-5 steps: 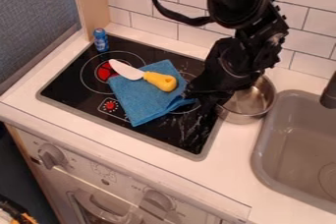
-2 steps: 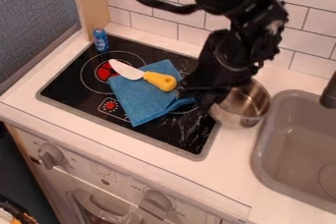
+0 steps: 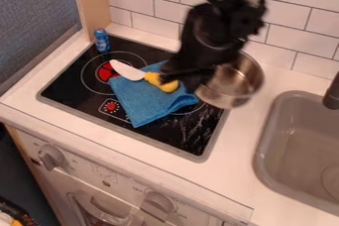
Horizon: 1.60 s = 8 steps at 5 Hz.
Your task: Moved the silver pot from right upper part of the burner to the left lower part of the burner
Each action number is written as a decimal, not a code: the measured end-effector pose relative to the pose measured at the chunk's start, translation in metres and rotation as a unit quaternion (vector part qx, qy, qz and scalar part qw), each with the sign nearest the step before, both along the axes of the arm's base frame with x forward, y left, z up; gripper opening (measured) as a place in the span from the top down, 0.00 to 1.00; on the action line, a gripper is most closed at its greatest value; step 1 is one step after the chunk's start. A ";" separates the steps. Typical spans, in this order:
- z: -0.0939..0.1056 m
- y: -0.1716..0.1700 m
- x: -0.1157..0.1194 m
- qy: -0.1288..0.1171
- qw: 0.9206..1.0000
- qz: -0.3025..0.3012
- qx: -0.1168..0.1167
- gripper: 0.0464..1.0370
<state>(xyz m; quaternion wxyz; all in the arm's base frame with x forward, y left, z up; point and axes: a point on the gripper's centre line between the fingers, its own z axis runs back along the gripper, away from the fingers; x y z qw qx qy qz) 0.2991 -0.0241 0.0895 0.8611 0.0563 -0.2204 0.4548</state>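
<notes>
The gripper (image 3: pixel 185 77) hangs over the yellow handle of the knife (image 3: pixel 127 71) and the upper right part of the blue cloth (image 3: pixel 147 105); it is clamped on the silver pot. Just beside it, the silver pot (image 3: pixel 233 84) is held up over the right edge of the burner (image 3: pixel 71 87) in view. Farther out are a blue can (image 3: pixel 102 40) at the upper left and a grey sink (image 3: pixel 295 143) at the right.

Slanted view down from above
</notes>
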 end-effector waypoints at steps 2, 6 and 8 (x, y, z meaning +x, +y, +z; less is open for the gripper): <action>0.014 0.072 -0.035 -0.031 0.993 0.109 -0.017 0.96; -0.051 0.180 -0.081 0.004 0.966 0.260 -0.007 0.96; -0.068 0.194 -0.071 0.003 0.962 0.273 -0.019 0.92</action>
